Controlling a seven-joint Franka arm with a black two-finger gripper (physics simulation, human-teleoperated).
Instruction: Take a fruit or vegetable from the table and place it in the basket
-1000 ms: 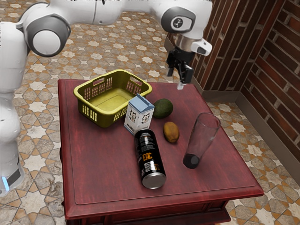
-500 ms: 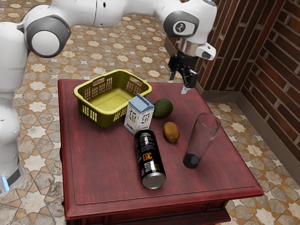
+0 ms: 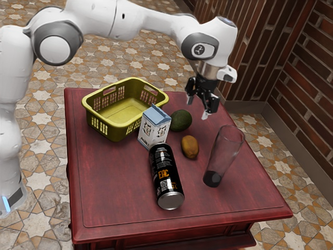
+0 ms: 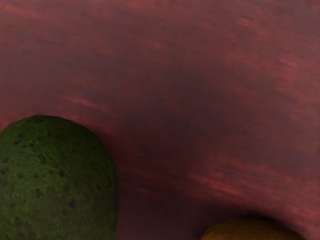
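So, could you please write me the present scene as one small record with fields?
claw: open, above the table, nothing gripped
avocado: green, on the table, beside the carton
brown fruit: on the table, between can and glass
basket: yellow-green, no fruit seen inside
carton: blue and white, upright
can: black, lying on its side
glass: tall, clear, standing
table: dark red

My wrist view looks down on the red table [image 4: 175,75], which has dark and light streaks. Say twelve o'clock goes from the middle of my view to the big, round avocado [image 4: 56,180]. It is green with little dark spots. At about nine o'clock is a bit of a brown fruit [image 4: 252,230]. They don't touch, and red table lies between them.
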